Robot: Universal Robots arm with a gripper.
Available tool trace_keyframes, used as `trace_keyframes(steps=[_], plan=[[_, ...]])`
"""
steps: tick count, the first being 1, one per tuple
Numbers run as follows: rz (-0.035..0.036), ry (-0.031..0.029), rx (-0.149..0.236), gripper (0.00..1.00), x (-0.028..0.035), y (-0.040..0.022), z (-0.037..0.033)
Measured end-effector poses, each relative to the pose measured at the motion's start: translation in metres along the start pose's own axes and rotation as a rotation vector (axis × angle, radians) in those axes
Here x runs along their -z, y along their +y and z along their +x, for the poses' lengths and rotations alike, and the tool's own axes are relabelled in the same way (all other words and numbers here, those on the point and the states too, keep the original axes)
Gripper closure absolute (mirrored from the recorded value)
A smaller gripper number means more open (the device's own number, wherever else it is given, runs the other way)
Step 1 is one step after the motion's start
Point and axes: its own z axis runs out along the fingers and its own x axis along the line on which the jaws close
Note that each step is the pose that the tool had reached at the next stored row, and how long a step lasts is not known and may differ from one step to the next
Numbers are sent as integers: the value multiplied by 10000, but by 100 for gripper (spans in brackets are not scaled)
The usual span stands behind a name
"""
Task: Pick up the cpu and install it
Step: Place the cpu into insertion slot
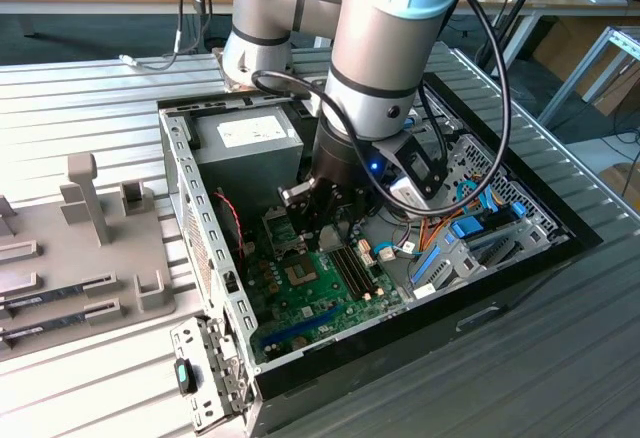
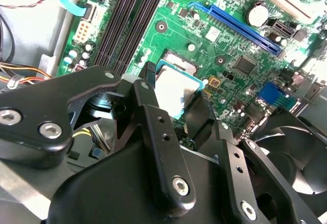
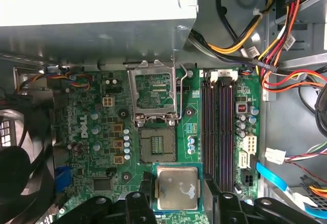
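Silver arm with pale blue caps (black cable looping alongside); the black gripper carries silver screws.

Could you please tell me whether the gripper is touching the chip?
Touching: in the first wrist view the gripper has a finger against each side of the chip, with no gap visible.

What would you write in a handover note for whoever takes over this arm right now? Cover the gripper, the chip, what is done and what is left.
The gripper is shut on the cpu, a small flat square silver-grey chip with a thin green rim.
It holds the cpu over the green motherboard inside the open computer case, next to the socket, not over it.
The socket is open, its hinged metal frame raised.
Done: pick-up.
Left: the cpu is not seated; the frame is not closed.
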Motion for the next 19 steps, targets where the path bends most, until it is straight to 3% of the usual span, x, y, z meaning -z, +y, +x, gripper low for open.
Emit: trace_keyframes(steps=[10, 19], plan=[[-1, -1, 0, 53, -47, 4, -1], [-1, -1, 0, 53, -136, 12, -1]])
